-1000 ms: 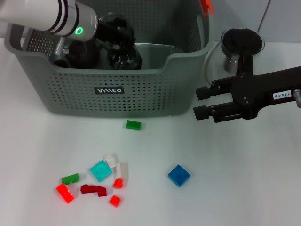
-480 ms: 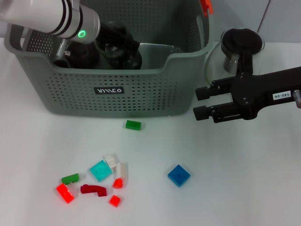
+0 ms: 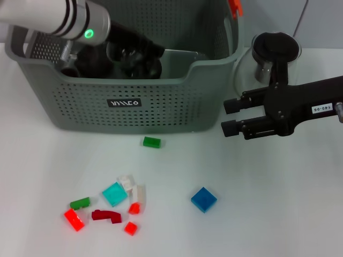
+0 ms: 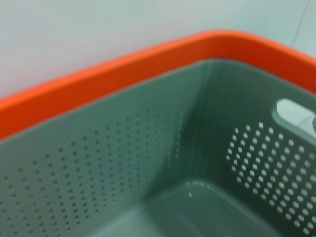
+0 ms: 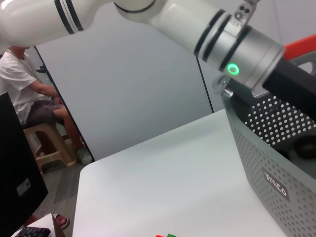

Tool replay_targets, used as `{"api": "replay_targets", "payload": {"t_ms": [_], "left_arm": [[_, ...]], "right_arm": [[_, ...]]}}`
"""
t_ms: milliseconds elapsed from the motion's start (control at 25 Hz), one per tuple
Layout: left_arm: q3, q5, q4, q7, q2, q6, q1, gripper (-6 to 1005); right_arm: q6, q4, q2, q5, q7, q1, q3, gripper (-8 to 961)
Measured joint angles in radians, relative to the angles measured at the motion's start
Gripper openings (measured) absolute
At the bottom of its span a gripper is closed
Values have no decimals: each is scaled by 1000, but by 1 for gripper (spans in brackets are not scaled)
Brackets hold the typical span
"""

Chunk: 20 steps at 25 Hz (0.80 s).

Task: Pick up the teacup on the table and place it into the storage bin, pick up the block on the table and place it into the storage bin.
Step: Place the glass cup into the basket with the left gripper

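Note:
The grey perforated storage bin (image 3: 177, 101) stands at the back of the white table. My left arm reaches into it from the left, and its black gripper (image 3: 136, 59) sits low inside among dark, glossy shapes. I cannot make out the teacup among them. The left wrist view shows only the storage bin's inner wall (image 4: 123, 163) and orange rim. Loose blocks lie on the table: a green block (image 3: 151, 142) just in front of the bin, and a blue block (image 3: 203, 199) nearer me. My right gripper (image 3: 231, 116) hovers open and empty by the bin's right end.
A glass pitcher (image 3: 276, 51) with a black lid stands behind my right arm. A cluster of small blocks lies front left, among them a cyan block (image 3: 114, 194), a dark red block (image 3: 106, 216) and a red block (image 3: 74, 219). A seated person (image 5: 29, 94) is beyond the table.
My left arm has shifted slightly inside the bin, its black end now stretching a little further right. The right arm and the blocks have not moved.

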Motion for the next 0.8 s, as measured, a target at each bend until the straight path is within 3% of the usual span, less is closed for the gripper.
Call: {"api": "replay_targets", "payload": {"t_ms": [40, 240, 480, 680, 800], "left_arm": [[-1, 0, -29, -8, 0, 15, 7, 537], [0, 7, -164, -50, 0, 111, 39, 742], [0, 20, -244, -80, 16, 175, 59, 861], [-3, 38, -263, -84, 20, 201, 63, 859], [-21, 34, -345, -87, 14, 261, 87, 858]], "right_arm": [[0, 0, 0, 0, 0, 0, 0, 668], [0, 0, -2, 1, -3, -1, 1, 668], [0, 0, -4, 2, -6, -1, 5, 667], [0, 0, -4, 2, -7, -1, 7, 667], [0, 0, -4, 2, -7, 0, 8, 668]]}}
